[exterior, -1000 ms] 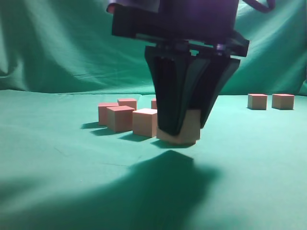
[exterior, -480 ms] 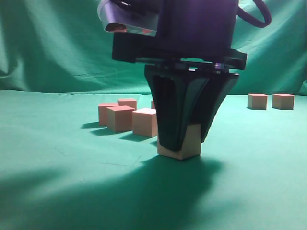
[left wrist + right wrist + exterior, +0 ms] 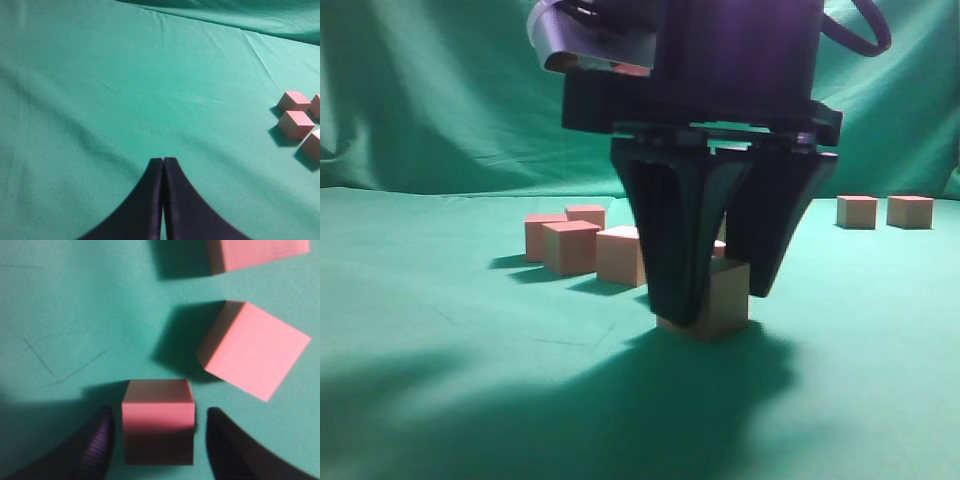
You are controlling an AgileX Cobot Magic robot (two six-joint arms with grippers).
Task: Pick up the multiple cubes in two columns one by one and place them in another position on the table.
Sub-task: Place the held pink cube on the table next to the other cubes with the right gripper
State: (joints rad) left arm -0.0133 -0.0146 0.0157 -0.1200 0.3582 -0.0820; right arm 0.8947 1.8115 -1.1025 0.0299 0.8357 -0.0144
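Two grippers are in view, and each one shows a different state. The right gripper (image 3: 157, 440) stands low over the green worktop (image 3: 440, 330), with its jaws spread on both sides of one cube (image 3: 158, 427). In the right wrist view a narrow strip of green cloth shows between each finger and the side of this cube, so the jaws are parted and do not squeeze it. In the exterior view the same cube (image 3: 717, 300) sits flat on the cloth at the centre of the frame, and the dark fingers (image 3: 672, 250) hang in front of it and beside it.

Just above this cube in the right wrist view lies a second cube (image 3: 255, 350), turned at an angle, near but apart. In the exterior view a group of cubes (image 3: 582, 245) stands to the left of centre behind the gripper, and two more cubes (image 3: 885, 211) stand at the far right, well apart from the rest.

The left gripper (image 3: 163, 165) has its jaws pressed together with nothing between them, over bare cloth at the bottom centre of the left wrist view.
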